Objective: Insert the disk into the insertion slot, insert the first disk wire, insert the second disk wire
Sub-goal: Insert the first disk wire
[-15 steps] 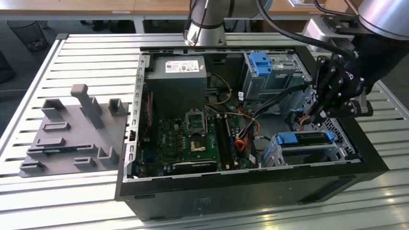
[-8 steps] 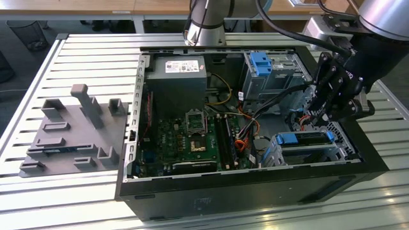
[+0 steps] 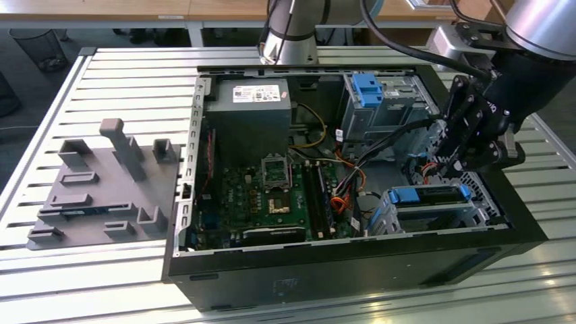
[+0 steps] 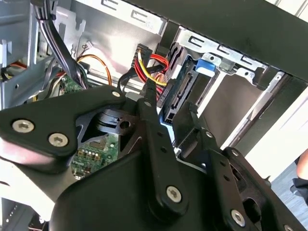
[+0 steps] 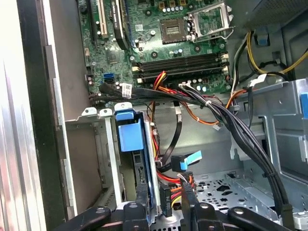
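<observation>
One silver hard drive in a bright-blue plastic carrier (image 5: 131,137) sits inside the perforated silver metal cage (image 5: 111,163). At its rear the black gripper (image 5: 163,189) stands with fingers parted either side of the black plug with red-yellow wires (image 5: 169,199). For a clean fit, the plug should be squared to the port and pressed straight.

The blue-framed disk (image 3: 430,195) sits seated inside the silver metal insertion slot (image 3: 387,217).

Slatted metal table (image 3: 135,74), open black computer case (image 3: 360,273) on it, grey fixture plate (image 3: 106,183) alongside
</observation>
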Controlling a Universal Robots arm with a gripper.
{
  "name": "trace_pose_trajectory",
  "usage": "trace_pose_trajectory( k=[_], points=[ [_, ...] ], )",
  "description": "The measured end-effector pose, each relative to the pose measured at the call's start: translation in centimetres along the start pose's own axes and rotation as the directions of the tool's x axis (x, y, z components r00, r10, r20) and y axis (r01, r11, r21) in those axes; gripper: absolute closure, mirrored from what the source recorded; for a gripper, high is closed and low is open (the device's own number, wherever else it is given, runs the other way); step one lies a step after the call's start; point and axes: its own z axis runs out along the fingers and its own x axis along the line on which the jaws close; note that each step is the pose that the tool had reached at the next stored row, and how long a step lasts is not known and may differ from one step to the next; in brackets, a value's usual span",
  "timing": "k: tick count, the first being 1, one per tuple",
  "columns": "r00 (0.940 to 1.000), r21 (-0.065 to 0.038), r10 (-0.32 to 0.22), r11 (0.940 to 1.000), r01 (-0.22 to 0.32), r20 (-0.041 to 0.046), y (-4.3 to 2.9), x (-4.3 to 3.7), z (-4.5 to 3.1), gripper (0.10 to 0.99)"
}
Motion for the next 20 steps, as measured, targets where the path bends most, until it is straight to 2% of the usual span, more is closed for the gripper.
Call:
trace_pose_trajectory(
  k=[3,4,5,9,10,11,14,20],
  points=[
    [0.9999,0.004,0.014,0.9999,-0.014,-0.0021,0.00,-0.13,0.15,0.686],
    [0.9998,0.006,0.019,0.9998,-0.019,-0.0029,0.01,-0.17,0.20,0.753],
    [0.9997,0.008,0.024,0.9997,-0.024,-0.0043,0.02,-0.22,0.25,0.753],
    [0.9993,0.018,0.034,0.9993,-0.033,-0.0153,0.05,-0.45,0.42,0.765],
    [0.9993,0.018,0.034,0.9993,-0.033,-0.0163,0.05,-0.48,0.43,0.765],
    [0.9993,0.018,0.034,0.9993,-0.034,-0.0170,0.05,-0.47,0.44,0.835],
    [0.9992,0.019,0.033,0.9993,-0.033,-0.0208,0.04,-0.48,0.43,0.835],
    [0.9993,0.020,-0.027,0.9994,0.028,-0.0240,-0.02,-0.49,0.43,0.855]
  ],
)
